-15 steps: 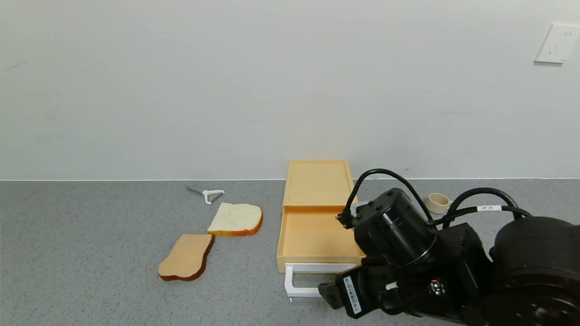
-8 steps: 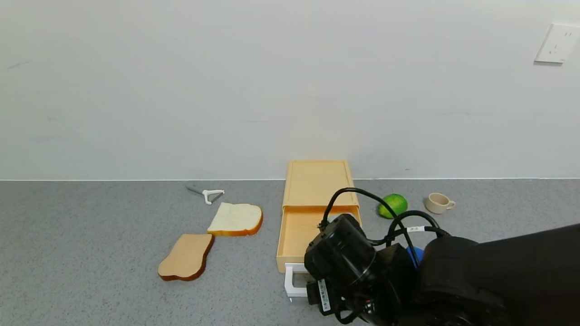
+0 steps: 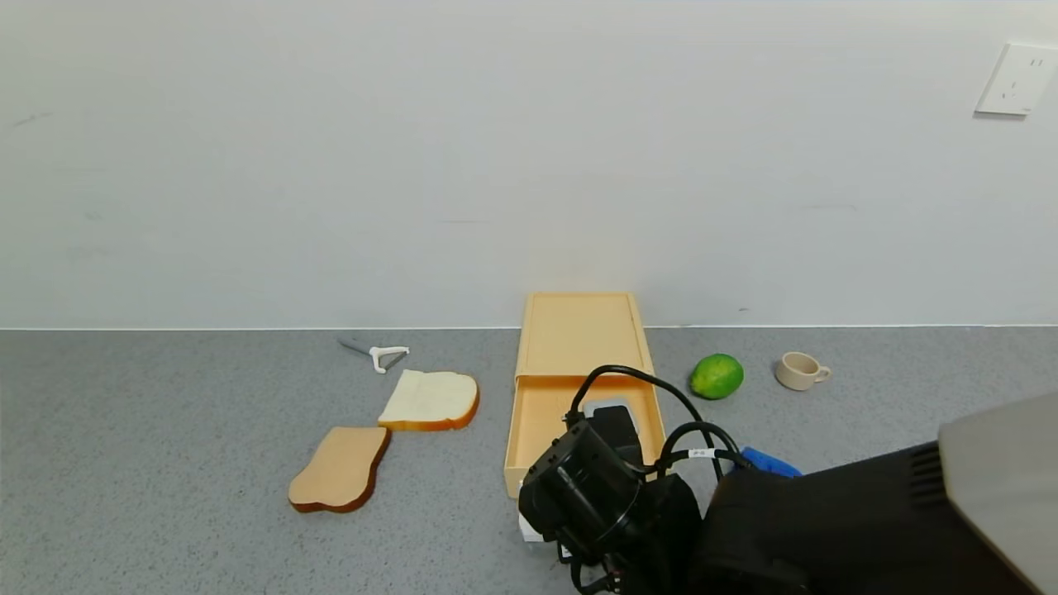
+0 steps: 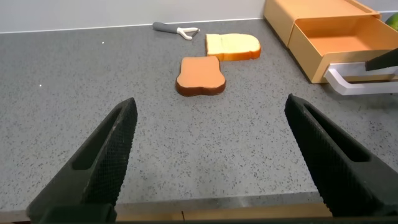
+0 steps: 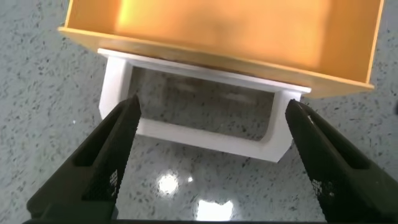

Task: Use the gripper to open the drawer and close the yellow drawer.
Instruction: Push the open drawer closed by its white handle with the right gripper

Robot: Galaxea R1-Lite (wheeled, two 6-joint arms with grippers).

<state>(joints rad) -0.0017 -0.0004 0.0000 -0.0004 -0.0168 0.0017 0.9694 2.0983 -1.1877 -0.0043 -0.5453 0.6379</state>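
While the drawer (image 5: pixel 224 37) stands pulled out, right gripper (image 5: pixel 208 162) fingers straddle its handle (image 5: pixel 199 134).

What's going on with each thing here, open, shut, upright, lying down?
Drawer: pulled open, nothing inside.
White handle: free, ungripped.
Right gripper: open, straddling the handle.
Left gripper: open, idle, away from the drawer.
Bread slices: lying flat.
Cup: upright.

Bread slices (image 3: pixel 430 399) lie left of the drawer (image 3: pixel 579 388), lime (image 3: pixel 717 376) right.

Black arm (image 3: pixel 793 529), looping cables, grey panel
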